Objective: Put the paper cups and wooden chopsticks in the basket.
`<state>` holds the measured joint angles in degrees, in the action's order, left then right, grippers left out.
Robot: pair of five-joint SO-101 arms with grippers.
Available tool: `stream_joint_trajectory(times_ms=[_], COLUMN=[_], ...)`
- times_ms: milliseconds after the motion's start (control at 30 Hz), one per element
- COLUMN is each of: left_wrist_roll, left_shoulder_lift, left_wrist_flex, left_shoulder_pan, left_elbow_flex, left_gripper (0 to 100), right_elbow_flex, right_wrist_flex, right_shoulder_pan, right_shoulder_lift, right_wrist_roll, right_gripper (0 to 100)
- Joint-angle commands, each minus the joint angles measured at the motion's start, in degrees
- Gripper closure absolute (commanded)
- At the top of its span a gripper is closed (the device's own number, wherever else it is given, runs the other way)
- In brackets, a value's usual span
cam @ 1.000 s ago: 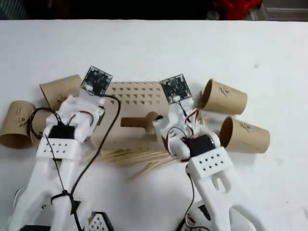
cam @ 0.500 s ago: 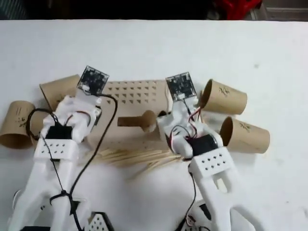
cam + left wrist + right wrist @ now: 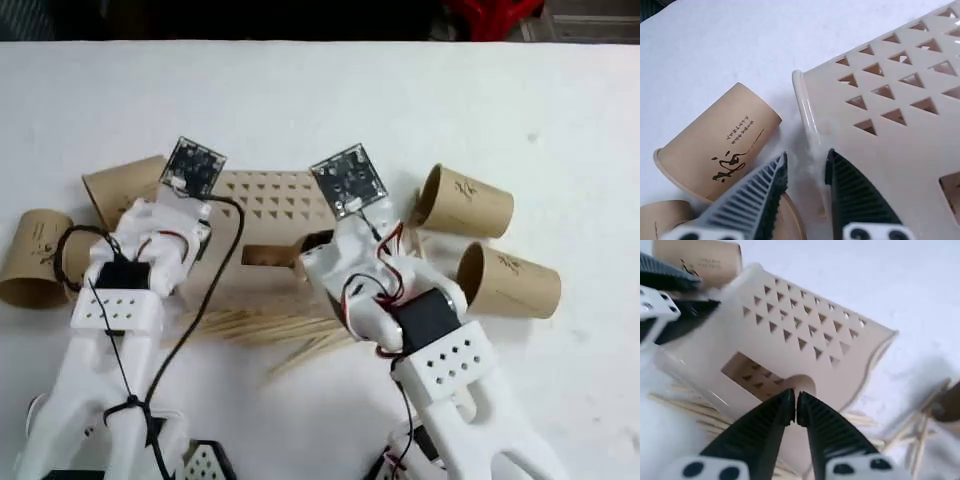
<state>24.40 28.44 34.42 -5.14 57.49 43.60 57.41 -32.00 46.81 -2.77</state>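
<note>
The basket lay tipped over in the middle of the table, perforated wall up, so nothing could go in yet. Three cups lay on their sides to its left and two more cups to its right, close to each other. The chopsticks were fanned loose along its near edge.

The left gripper sat at the basket's left end, fingers apart with the rim between them. The right gripper had its fingers drawn almost together at the handle hole. I couldn't tell whether they pinched the wall.

To my eye the job in hand was righting the basket. That wanted a firm bite at both ends and a slow, even roll away from the arms. Otherwise the rim might sweep the chopsticks about or knock the nearest cup. One loose grip and the light plastic would likely twist out.

The table was plain white. Behind it the room was dark, with a red thing at the far edge.
</note>
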Motion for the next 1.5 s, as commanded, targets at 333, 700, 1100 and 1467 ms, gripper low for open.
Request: stream_joint_trajectory(times_ms=[333, 700, 1100, 1467], left_wrist_roll=[0.8, 0.7, 0.6, 0.4], left_shoulder_lift=[-1.0, -1.1, -19.9, -26.0], left_wrist_flex=[0.8, 0.8, 8.2, 9.5], left_shoulder_pan=[-0.1, -0.1, -0.1, 4.9], left_elbow_flex=[5.5, 5.6, -8.8, -16.3], left_gripper=[84, 84, 84, 84], right_elbow_flex=[12.8, 15.1, -1.9, -25.7], right_wrist_flex=[-11.0, -20.0, -10.3, -7.7], right_shoulder_pan=[22.4, 7.8, -2.5, -4.4], right_shoulder_lift=[-2.7, -8.2, 2.2, -19.2], right_wrist_roll=[-13.1, -3.3, -2.8, -3.3], right_gripper=[84.3, 84.6, 84.7, 84.7])
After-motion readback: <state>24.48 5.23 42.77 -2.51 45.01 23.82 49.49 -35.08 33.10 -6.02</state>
